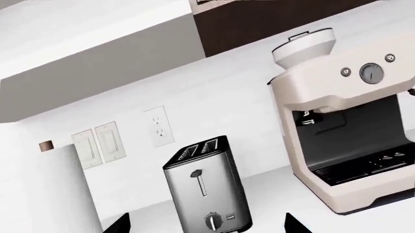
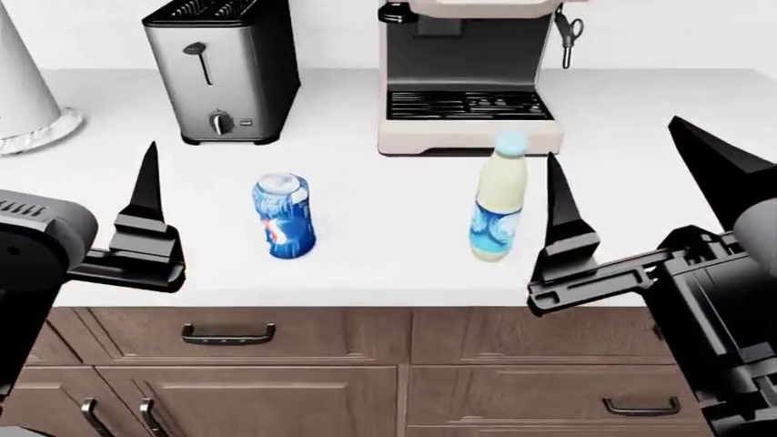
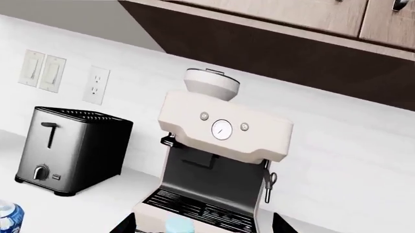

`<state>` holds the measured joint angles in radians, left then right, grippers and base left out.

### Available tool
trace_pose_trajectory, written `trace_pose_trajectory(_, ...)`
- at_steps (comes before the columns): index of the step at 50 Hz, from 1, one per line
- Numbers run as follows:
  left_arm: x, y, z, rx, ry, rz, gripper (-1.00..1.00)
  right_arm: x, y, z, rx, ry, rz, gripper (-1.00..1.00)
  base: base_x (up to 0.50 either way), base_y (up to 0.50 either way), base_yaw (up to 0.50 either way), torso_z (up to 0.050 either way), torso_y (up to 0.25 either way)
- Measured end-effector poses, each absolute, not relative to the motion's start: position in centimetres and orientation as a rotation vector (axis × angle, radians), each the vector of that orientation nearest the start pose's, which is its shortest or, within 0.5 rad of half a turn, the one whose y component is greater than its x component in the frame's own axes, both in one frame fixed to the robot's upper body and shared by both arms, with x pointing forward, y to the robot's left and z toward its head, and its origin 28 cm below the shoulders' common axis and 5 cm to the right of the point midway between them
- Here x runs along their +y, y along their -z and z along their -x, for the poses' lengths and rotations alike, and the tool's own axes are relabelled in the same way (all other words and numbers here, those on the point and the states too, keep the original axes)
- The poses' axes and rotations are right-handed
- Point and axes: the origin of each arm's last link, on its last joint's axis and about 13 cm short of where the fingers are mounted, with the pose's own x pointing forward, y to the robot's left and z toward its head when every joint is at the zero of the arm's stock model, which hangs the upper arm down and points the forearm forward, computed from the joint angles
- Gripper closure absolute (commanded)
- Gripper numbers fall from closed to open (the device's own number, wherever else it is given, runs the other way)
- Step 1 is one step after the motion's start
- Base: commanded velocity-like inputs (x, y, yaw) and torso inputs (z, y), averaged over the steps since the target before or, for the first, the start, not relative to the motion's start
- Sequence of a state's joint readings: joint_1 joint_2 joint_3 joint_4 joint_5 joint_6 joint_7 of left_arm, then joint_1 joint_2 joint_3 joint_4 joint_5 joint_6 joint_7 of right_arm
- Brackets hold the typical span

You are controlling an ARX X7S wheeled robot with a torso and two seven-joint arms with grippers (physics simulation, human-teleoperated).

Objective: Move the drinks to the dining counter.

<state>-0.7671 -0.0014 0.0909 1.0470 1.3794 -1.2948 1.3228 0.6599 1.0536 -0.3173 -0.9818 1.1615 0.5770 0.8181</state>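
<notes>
On the worktop can and bottle stand upright, tops up, both grippers' jaws open, holding nothing.

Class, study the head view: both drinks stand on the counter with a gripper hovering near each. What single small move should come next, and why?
Probably ease the right gripper forward and down around the bottle. Its jaws are open and empty, and the bottle stands upright just ahead of its inner fingertip, in front of the coffee machine. The soda can sits farther from the left gripper, so it can wait.
</notes>
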Motion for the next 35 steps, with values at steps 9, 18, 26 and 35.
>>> trace_pose_trajectory(9,26.48,-26.22,-15.74,-0.311,-0.015,-0.315,-1.0,-13.43,-25.0,-16.54,-0.354,-0.157,0.226,-1.0,0.33,0.0,0.0,0.0,0.002)
trace_pose_trajectory(18,26.39,-26.17,-15.67,-0.304,0.0,-0.317,-1.0,-13.42,-24.99,-16.52,-0.277,-0.144,0.196,-1.0,0.0,0.0,0.0,0.0,0.0)
trace_pose_trajectory(26,26.07,-25.88,-15.66,-0.279,0.047,-0.322,-1.0,-13.52,-25.13,-16.39,-0.181,-0.151,0.135,-1.0,0.0,0.0,0.0,0.0,0.0)
trace_pose_trajectory(35,25.86,-25.66,-15.74,-0.262,0.078,-0.334,-1.0,-13.52,-25.35,-15.97,-0.106,-0.192,0.053,-1.0,0.0,0.0,0.0,0.0,0.0)
